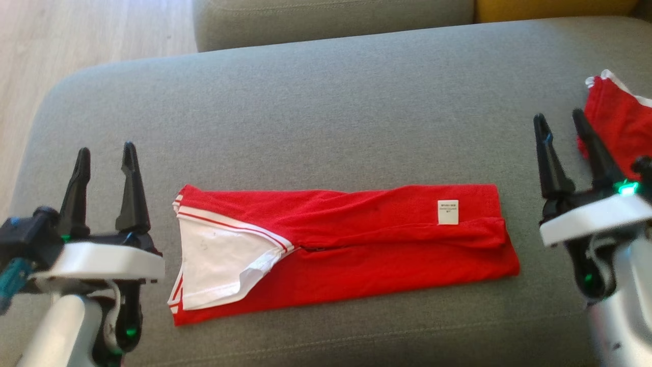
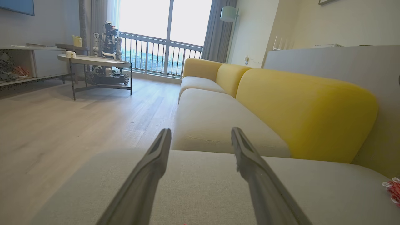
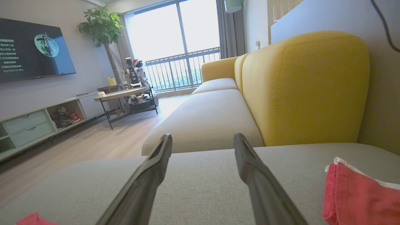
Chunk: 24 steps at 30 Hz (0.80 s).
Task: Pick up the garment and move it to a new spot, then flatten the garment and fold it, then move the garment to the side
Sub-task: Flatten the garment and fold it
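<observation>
Head view: the garment [image 1: 356,239] lies flat on the grey seat [image 1: 305,102], folded into a long, narrow band that runs left to right between the two arms. It is soft red knit with a few shallow creases along the fold line. At its left end a white panel [image 1: 219,265] edged in red-and-white stripes shows, its lower corner curled up a little. Near its right end sits a small white rectangular tag [image 1: 447,212]. The seat is coarse woven fabric with a rounded left corner; pale wood-grain floor [image 1: 76,41] shows beyond it. The left gripper [image 1: 107,149] hovers just left of the garment's striped end, apart from it, its two tapered dark fingers spread and empty. The right gripper [image 1: 558,114] hovers off the garment's right end, well apart from it, fingers likewise spread with nothing between them. Behind its fingers lies a second garment [image 1: 619,127] — red with a white edge, bunched at the seat's right side. Both wrist views show the fingers parted over bare grey weave, with a smooth, rounded yellow backrest [image 3: 306,87] ahead.
</observation>
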Tool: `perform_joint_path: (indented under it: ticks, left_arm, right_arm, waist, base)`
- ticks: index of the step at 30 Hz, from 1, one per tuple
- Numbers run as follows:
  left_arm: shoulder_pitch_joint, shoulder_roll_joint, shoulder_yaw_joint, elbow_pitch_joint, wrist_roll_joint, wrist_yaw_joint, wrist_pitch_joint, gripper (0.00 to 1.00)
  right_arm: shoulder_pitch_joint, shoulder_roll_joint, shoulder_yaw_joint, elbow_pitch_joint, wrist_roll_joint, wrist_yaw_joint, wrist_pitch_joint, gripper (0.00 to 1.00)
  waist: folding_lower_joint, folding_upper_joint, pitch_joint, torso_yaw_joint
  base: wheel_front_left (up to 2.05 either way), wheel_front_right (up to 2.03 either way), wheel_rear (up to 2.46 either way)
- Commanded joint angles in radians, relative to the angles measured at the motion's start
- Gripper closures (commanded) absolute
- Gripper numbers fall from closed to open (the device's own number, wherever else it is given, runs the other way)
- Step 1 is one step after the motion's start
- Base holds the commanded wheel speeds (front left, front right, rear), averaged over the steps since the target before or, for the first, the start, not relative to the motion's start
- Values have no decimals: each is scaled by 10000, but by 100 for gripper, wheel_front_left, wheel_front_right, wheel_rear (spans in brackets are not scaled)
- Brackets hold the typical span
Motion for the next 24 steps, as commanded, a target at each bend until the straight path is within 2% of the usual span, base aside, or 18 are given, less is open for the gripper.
perform_joint_path:
  ticks: [1, 5, 6, 9, 15, 24]
  left_arm:
    - [-253, -26, 682, -306, 373, -51, -111, 0]
    - [311, -1031, 1440, -346, 856, -438, -118, 0]
    - [311, -1031, 1440, -346, 856, -438, -118, 0]
    - [598, -1500, 1877, -288, 1355, -912, -119, 0]
    - [766, -1943, 2153, -42, 2578, -1785, -120, 0]
    - [596, -2562, 2605, 259, 3267, -2603, -121, 0]
  right_arm:
    - [105, 200, -56, -458, -297, -4, -136, 0]
    - [645, 888, -499, -600, -762, -4, -152, 0]
    - [645, 888, -499, -600, -762, -4, -152, 0]
    - [909, 1100, -683, -614, -987, -4, -121, 0]
    - [1079, 1378, -980, -191, -1055, -4, 14, 0]
    - [496, 1673, -1482, 1881, -1058, -4, 680, 0]
  waist:
    - [1, 0, -45, -43]
    - [1, 0, -72, -112]
    - [1, 0, -72, -112]
    - [1, 0, -25, -117]
    - [1, 0, 215, -98]
    - [1, 0, 620, -8]
  base:
    - [0, 0, 0]
    - [0, 0, 0]
    - [0, 0, 0]
    - [0, 0, 0]
    - [0, 0, 0]
    - [0, 0, 0]
